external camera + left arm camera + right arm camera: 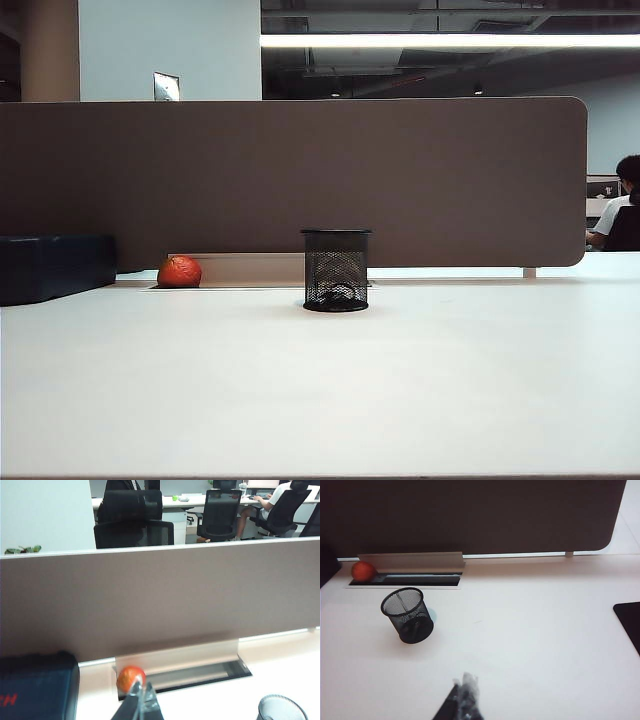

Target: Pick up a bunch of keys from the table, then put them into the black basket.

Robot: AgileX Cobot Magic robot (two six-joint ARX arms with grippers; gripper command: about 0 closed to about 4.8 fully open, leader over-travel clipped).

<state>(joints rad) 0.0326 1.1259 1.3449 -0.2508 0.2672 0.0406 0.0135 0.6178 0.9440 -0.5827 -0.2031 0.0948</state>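
Note:
The black basket stands upright on the white table, near the middle towards the back. A dark clump lying on its bottom shows through the mesh; it looks like the bunch of keys. Neither gripper shows in the exterior view. My left gripper is shut with nothing in it, above the table in front of the partition; the basket rim lies off to its side. My right gripper is shut and empty too, well apart from the basket.
An orange-red ball rests in the cable slot by the brown partition. A large dark box sits at the far left. A flat black thing lies at the table's right side.

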